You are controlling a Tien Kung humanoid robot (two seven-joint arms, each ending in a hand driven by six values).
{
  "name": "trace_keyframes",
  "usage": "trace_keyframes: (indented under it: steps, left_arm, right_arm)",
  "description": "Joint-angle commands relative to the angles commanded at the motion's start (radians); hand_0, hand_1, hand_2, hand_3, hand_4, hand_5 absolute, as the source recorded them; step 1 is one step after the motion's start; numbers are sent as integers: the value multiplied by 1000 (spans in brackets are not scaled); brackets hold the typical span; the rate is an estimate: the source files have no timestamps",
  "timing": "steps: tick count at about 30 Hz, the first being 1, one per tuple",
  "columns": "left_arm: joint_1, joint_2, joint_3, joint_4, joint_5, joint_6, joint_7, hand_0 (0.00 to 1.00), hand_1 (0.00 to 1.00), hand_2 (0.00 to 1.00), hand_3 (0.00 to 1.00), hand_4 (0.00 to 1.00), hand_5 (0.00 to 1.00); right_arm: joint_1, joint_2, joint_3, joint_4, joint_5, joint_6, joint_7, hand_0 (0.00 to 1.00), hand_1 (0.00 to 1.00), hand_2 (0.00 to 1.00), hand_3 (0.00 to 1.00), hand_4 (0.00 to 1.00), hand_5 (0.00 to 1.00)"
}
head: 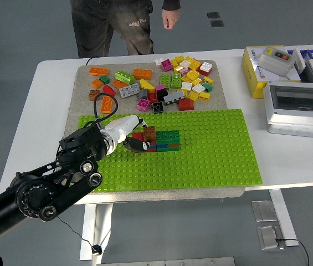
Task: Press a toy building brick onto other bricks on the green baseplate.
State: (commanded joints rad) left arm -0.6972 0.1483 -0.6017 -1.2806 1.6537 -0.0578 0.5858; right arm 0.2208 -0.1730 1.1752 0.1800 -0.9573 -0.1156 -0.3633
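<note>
The green baseplate (211, 149) lies on a grey mat at the table's front. A small stack of bricks (164, 141) stands on its left part, with green, red, blue and brown bricks. My left hand (133, 136) reaches in from the lower left and rests against the stack's left end. Its fingers curl around a brown brick (149, 133) on top of the stack. The right arm is out of view.
Many loose bricks (156, 83) lie on the grey mat behind the baseplate. A yellow box (267, 66) and a grey enclosure (297, 108) stand at the right. A person (117, 22) stands at the far side, hands hanging free.
</note>
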Motion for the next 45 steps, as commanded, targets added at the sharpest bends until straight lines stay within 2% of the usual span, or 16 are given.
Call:
trace_keyframes:
  steps: [16, 22, 23, 33, 40, 41, 43, 45]
  left_arm:
    - [-3, -1, -1, 1, -1, -6, -8, 927, 905, 938, 786, 614, 226]
    - [-3, -2, -6, 6, -1, -3, -25, 928, 911, 952, 809, 633, 237]
    - [-3, -2, -8, 5, 0, -4, -27, 929, 927, 969, 838, 646, 248]
    - [1, 3, -28, -23, 6, -29, -30, 930, 931, 973, 839, 661, 261]
    - [9, 14, -70, -73, 27, -33, -30, 930, 934, 978, 843, 677, 279]
    - [13, 22, -86, -97, 35, -35, -29, 933, 930, 961, 804, 693, 318]
    - [20, 39, -111, -138, 48, -36, -26, 933, 930, 961, 804, 693, 318]
    - [30, 69, -137, -186, 61, -36, -20, 933, 930, 961, 804, 693, 318]
  right_arm:
    - [1, 1, 5, 0, -8, 0, 0, 702, 638, 673, 745, 600, 998]
    - [1, 1, 8, 0, -12, 0, -2, 702, 638, 672, 743, 598, 998]
    - [1, 1, 9, 0, -13, 0, -2, 702, 638, 672, 744, 597, 998]
    - [0, 0, 14, 0, -19, 1, -3, 702, 638, 672, 744, 597, 998]
    - [0, -1, 19, 0, -24, 2, -4, 702, 638, 672, 743, 598, 998]
    - [0, -1, 21, 0, -26, 2, -4, 702, 638, 672, 742, 599, 998]
    - [0, -1, 21, 0, -26, 2, -3, 702, 638, 672, 742, 599, 998]
    - [-2, -1, 22, 0, -26, 2, -3, 702, 638, 672, 742, 599, 998]
